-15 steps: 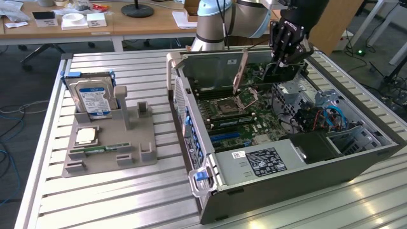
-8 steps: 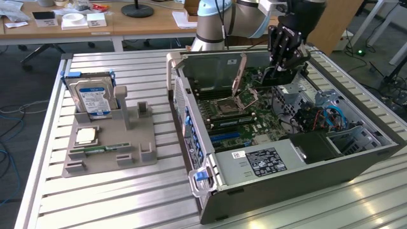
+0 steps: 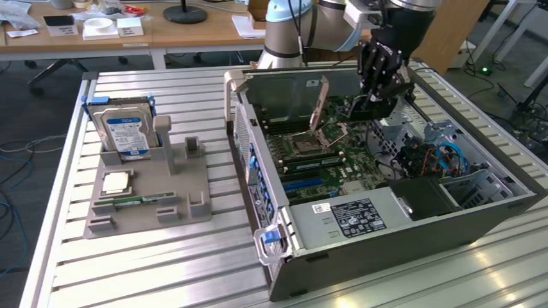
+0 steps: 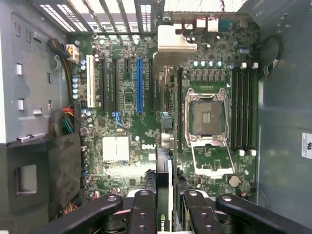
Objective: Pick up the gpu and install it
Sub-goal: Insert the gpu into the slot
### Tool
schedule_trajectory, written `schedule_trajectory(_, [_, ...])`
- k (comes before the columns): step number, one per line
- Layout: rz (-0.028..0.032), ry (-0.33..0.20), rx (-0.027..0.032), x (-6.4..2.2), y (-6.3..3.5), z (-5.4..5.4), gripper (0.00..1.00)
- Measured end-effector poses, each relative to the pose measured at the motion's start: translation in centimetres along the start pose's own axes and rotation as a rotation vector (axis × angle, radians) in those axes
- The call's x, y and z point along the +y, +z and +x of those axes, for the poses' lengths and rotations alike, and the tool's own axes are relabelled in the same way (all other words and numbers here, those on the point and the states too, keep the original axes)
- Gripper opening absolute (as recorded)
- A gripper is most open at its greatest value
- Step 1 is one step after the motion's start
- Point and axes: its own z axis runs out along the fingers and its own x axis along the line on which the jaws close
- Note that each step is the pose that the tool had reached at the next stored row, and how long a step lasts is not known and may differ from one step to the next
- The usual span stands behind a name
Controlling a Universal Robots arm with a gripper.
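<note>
One gripper (image 4: pixel 169 220), as we see it, is clamped on the gpu (image 4: pixel 165 185), holding this card on edge above the motherboard (image 4: pixel 127 100) inside the open computer case (image 3: pixel 411 237).

arm (image 3: pixel 296 29): reaching down | hand (image 3: pixel 378 96): vertical | fingers (image 4: pixel 142 208): clamped on gpu (image 4: pixel 164 175)

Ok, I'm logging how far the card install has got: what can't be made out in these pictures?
- Wrist view: the gpu is edge-on between the fingers and cut off by the picture's edge.
- Exterior view: fingers cover most of the gpu; its connector edge is hidden.
- Both views: whether it touches the motherboard cannot be told.
</note>
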Motion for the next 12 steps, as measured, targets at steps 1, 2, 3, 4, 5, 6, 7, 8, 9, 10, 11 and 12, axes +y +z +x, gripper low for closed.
schedule_trajectory(1, [0.0000,0.000,-0.0001,0.15,0.01,0.2,0.26])
schedule_trajectory(2, [0.0000,0.000,0.0000,0.30,0.01,0.4,0.26])
schedule_trajectory(3, [0.0000,0.000,-0.0001,0.45,0.02,0.5,0.26])
schedule_trajectory(4, [0.0000,0.000,-0.0001,0.61,0.03,0.7,0.26])
schedule_trajectory(5, [0.0000,0.000,-0.0001,0.75,0.04,0.8,0.26])
schedule_trajectory(6, [0.0000,0.000,-0.0001,0.89,0.05,0.9,0.26])
schedule_trajectory(7, [0.0000,0.000,-0.0002,1.10,0.05,1.2,0.26])
schedule_trajectory(8, [0.0000,0.000,-0.0002,1.24,0.06,1.3,0.26])
schedule_trajectory(9, [0.0000,0.000,-0.0002,1.37,0.06,1.4,0.26])
schedule_trajectory(10, [0.0000,0.000,-0.0002,1.49,0.06,1.5,0.26])
schedule_trajectory(11, [0.0000,0.000,-0.0002,1.60,0.06,1.6,0.26])
schedule_trajectory(12, [0.0000,0.000,-0.0002,1.71,0.06,1.7,0.26])
